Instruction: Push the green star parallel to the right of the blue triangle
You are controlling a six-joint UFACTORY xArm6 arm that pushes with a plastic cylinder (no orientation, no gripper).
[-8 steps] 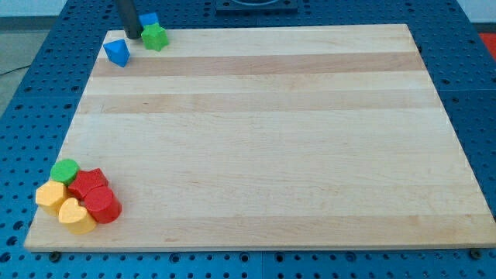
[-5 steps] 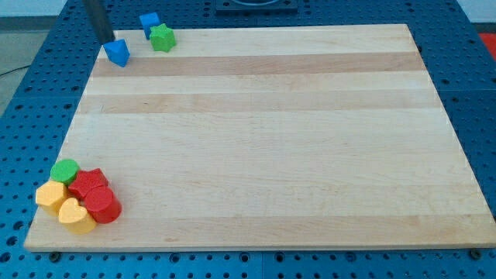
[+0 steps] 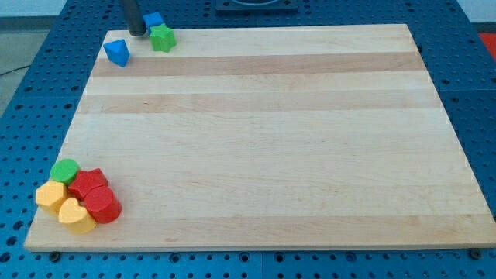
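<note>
The green star (image 3: pixel 162 38) lies at the board's top left edge. A blue block (image 3: pixel 153 20) touches it from the upper left. The blue triangle (image 3: pixel 117 53) lies apart, to the star's left and slightly lower. My tip (image 3: pixel 136 33) stands between the triangle and the star, just left of the blue block and the star, close to them; contact cannot be told.
A cluster sits at the board's bottom left corner: a green block (image 3: pixel 65 170), two red blocks (image 3: pixel 88 184) (image 3: pixel 101 206), a yellow block (image 3: pixel 51 197) and a yellow heart (image 3: pixel 76 216). The wooden board (image 3: pixel 263 139) lies on a blue perforated table.
My tip swung left past the blue triangle, then came back right to just left of the blue block and green star. The star sits slightly right of where it was at first.
</note>
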